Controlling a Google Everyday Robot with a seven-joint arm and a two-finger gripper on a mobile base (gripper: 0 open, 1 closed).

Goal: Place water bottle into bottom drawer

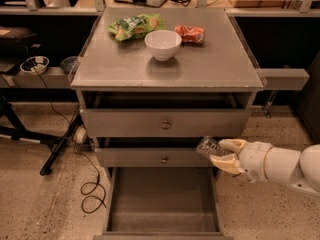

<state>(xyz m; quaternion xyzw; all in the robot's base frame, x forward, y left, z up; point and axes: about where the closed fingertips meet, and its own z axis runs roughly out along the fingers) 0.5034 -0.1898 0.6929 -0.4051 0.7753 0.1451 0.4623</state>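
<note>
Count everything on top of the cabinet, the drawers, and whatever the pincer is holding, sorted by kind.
Snack packets: 2, green packet and orange-red packet, on the cabinet top
Bowls: 1, white bowl, on the cabinet top
Bottles: 1, the water bottle, gripped by the pincer at the right end of the middle drawer
Drawers: 3, top drawer, middle drawer, bottom drawer pulled open
Total: 7

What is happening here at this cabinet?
The robot's gripper holds a small clear plastic water bottle in front of the grey metal cabinet, level with the shallow middle drawer. The deep grey bottom drawer stands open lower down; the bottle is not yet inside.
</note>
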